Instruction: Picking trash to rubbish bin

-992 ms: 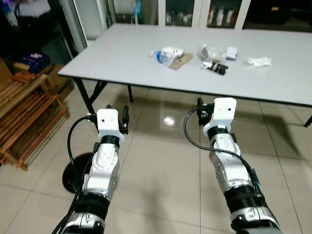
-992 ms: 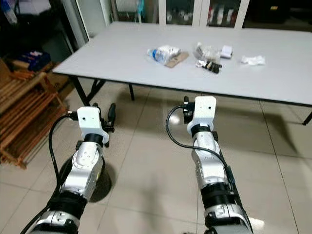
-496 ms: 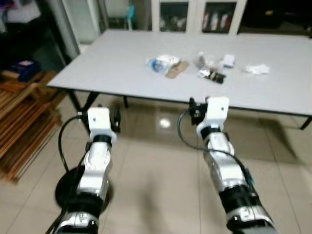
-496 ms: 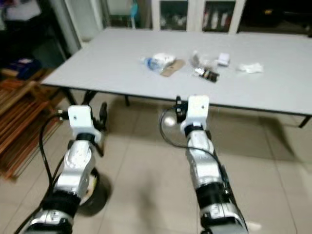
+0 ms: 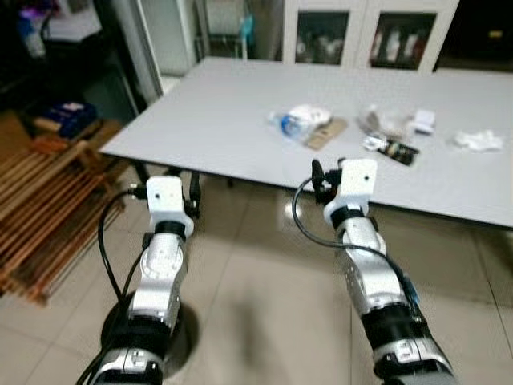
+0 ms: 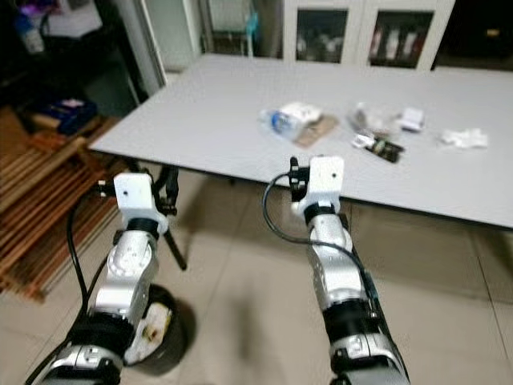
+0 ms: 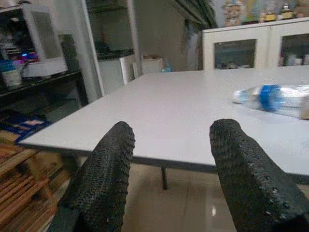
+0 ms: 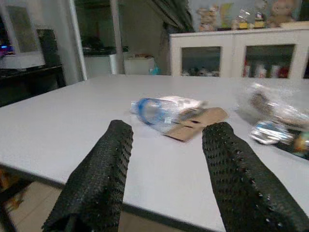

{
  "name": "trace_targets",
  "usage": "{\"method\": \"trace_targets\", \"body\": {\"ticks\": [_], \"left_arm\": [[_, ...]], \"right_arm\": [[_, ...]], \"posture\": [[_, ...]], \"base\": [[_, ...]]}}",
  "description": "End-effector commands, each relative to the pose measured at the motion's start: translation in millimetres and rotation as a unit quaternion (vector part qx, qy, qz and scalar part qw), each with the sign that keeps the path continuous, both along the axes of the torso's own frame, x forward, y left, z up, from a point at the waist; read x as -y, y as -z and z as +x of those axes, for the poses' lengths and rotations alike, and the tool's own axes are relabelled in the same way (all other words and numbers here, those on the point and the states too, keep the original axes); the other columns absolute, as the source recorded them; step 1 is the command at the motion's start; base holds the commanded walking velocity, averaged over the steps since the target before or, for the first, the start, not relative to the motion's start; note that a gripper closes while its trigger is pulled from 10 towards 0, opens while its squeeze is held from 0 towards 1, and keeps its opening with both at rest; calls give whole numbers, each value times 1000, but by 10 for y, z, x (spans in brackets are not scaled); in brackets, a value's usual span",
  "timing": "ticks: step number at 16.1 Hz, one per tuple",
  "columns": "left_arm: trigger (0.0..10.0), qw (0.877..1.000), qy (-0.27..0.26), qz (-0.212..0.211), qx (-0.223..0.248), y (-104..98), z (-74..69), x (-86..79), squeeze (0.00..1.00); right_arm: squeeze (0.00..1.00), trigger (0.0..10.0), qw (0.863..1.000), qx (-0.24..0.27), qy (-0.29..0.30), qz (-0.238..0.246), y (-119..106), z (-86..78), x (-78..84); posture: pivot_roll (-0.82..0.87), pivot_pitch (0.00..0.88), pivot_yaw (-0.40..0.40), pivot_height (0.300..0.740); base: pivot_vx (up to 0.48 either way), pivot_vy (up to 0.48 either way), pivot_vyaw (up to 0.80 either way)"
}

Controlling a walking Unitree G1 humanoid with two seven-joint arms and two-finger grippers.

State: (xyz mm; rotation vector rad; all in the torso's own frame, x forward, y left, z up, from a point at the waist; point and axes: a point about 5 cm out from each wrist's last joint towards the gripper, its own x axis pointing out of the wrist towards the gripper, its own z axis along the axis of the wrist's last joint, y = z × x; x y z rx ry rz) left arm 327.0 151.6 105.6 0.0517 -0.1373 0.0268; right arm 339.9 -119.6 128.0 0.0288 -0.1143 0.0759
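From the left eye view, a grey bench (image 5: 240, 104) runs across the room, its near edge just ahead of both raised arms. Trash lies well back from that edge: a crushed plastic bottle (image 5: 298, 120) beside a strip of brown cardboard (image 5: 325, 134), then a clear crumpled wrapper (image 5: 383, 122), a dark snack packet (image 5: 391, 149), a small white box (image 5: 424, 121) and a crumpled tissue (image 5: 477, 141) furthest to the right. The left pincer (image 5: 193, 195) hangs above bench height over tiled floor (image 5: 256, 297); the right pincer (image 5: 317, 178) sits about level with the left. A wooden rack (image 5: 44, 208) crowds the left side.

In the right eye view, a black rubbish bin (image 6: 164, 333) stands on the floor beside the left arm, with open tile between the arms.

The left wrist view shows the left pincer's two fingers (image 7: 104, 176) spread wide and empty, the bench edge ahead of them and the bottle off to one side.

The right wrist view has its fingers (image 8: 101, 174) likewise parted with nothing between them, short of the near edge, the bottle and cardboard well beyond on the bench.
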Motion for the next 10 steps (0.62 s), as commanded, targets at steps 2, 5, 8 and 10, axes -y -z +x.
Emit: {"method": "trace_targets", "body": {"ticks": [2,5,8,10], "left_arm": [[10000,1000,20,-3,4,-37,20,117,0],[10000,1000,24,-1,5,-34,14,127,0],[10000,1000,24,-1,5,-35,11,129,0],[10000,1000,25,-1,5,-37,11,133,0]], "right_arm": [[0,10000,1000,-10,16,6,19,12,109],[0,10000,1000,-10,15,2,24,7,101],[0,10000,1000,-2,19,1,12,1,109],[0,10000,1000,-2,19,-1,10,1,108]], "posture": [[16,0,66,740],[15,0,67,740],[14,0,67,740],[13,0,68,740]], "base": [[480,0,-800],[470,0,-800],[469,0,-267],[469,0,0]]}}
